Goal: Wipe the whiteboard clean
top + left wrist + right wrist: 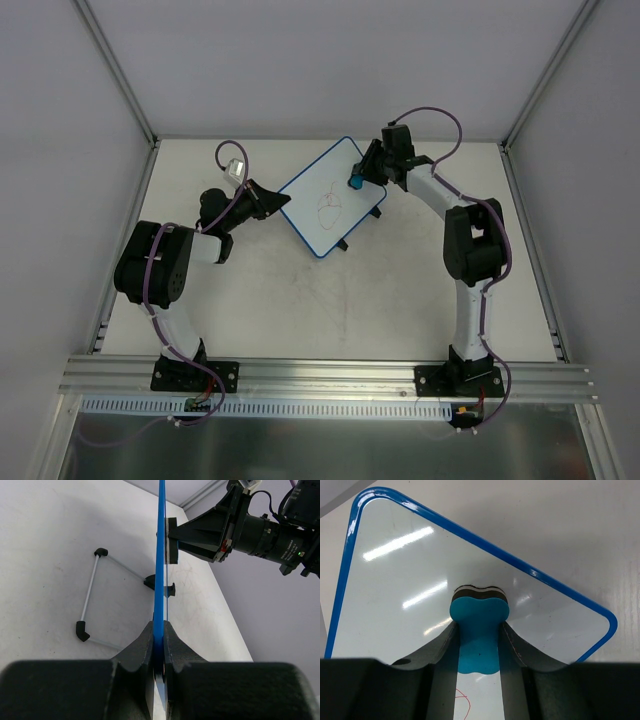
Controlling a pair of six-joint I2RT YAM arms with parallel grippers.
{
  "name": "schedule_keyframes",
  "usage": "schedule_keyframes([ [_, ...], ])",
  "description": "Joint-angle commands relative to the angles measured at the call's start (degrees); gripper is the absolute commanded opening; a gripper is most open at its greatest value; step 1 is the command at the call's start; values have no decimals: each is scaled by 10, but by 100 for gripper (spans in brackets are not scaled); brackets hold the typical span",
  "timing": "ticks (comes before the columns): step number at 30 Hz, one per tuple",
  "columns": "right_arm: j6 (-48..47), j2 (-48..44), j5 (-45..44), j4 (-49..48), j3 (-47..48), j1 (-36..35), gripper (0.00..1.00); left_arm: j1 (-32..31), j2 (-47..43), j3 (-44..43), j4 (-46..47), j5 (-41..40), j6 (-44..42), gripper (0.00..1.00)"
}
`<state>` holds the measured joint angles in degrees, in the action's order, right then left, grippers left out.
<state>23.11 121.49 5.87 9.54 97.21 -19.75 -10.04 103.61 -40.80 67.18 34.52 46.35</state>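
Note:
The whiteboard (330,197), white with a blue rim, lies tilted at the back middle of the table, red scribbles at its centre. My left gripper (272,201) is shut on its left edge; in the left wrist view the blue rim (161,555) runs edge-on between the jaws of my left gripper (160,632). My right gripper (362,176) is shut on a blue eraser (356,182) over the board's far right part. In the right wrist view the eraser (479,630) sits between the jaws of my right gripper (479,625), its dark felt face against the white surface (400,585). A red scribble (462,702) shows below it.
A thin wire stand with black feet (89,600) lies on the table under the board's near right side. Another black foot (343,244) sticks out at the board's near edge. Grey walls and aluminium rails (330,380) frame the table.

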Motion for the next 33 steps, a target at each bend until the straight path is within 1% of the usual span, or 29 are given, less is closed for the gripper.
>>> schedule_keyframes([
  [1, 2, -1, -4, 36, -21, -1, 0, -2, 2, -2, 9, 14, -53, 0],
  [7, -4, -6, 12, 13, -21, -3, 0, -2, 2, -2, 12, 15, -51, 0],
  [10, -25, -6, 18, 8, 2, -13, 0, -3, 4, -3, 12, 17, -51, 0],
  [14, -68, -5, 18, 10, 43, -40, 0, -2, 4, -3, 15, 18, -50, 0],
  [22, -112, 5, 52, 10, 83, -78, 0, -2, 6, -3, 19, 19, -47, 0],
  [29, -161, 10, 80, 10, 103, -112, 0, -3, 7, -4, 19, 20, -47, 0],
  [33, -169, 13, 72, 9, 104, -125, 0, -2, 7, -5, 19, 21, -47, 0],
])
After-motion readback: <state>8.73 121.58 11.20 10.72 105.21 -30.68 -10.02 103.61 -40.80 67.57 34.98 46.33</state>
